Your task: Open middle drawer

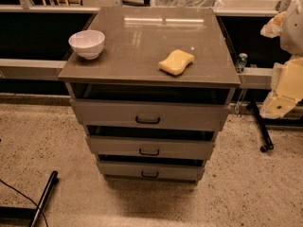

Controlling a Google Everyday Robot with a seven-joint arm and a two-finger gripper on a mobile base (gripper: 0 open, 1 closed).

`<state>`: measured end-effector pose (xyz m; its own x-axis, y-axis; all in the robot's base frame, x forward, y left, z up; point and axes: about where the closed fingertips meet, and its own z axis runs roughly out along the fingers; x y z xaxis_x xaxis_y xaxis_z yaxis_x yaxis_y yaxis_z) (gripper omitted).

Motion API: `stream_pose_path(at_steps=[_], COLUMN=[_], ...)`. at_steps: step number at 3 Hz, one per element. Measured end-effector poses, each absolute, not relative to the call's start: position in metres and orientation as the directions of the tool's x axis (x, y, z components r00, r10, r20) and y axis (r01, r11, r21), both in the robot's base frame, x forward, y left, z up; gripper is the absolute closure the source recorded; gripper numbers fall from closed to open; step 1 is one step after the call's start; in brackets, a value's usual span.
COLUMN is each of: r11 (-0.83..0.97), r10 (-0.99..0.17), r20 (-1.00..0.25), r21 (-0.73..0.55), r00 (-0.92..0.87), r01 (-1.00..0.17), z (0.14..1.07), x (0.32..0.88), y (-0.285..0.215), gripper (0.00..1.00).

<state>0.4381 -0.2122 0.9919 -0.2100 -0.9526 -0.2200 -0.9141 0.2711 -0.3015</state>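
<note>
A grey cabinet [149, 72] with three drawer fronts stands in the centre of the view. The middle drawer [189, 149] is the wide, shallow front between the taller top one and the shortest bottom one. Its small dark handle [149, 152] sits at the centre, and a dark gap runs above the front. My gripper [275, 107] hangs at the right edge of the view, higher than the cabinet top and well clear of the cabinet. It touches nothing.
A white bowl [87, 43] sits at the left of the cabinet top and a yellow sponge [176, 62] right of centre. A can [242, 60] stands on the rail behind. A dark rod [44, 197] and cable lie on the speckled floor at lower left.
</note>
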Motion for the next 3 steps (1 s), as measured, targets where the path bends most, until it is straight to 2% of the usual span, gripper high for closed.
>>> stream_pose_path(at_steps=[2, 3], r11=[0.273, 0.242], r10=[-0.955, -0.964], r20=[-0.198, -0.181], r21=[-0.307, -0.308], r00=[-0.220, -0.193], r01=[-0.912, -0.920], z=[0.971, 0.920], x=[0.446, 0.448], y=[-0.215, -0.215], gripper=[0.00, 0.00])
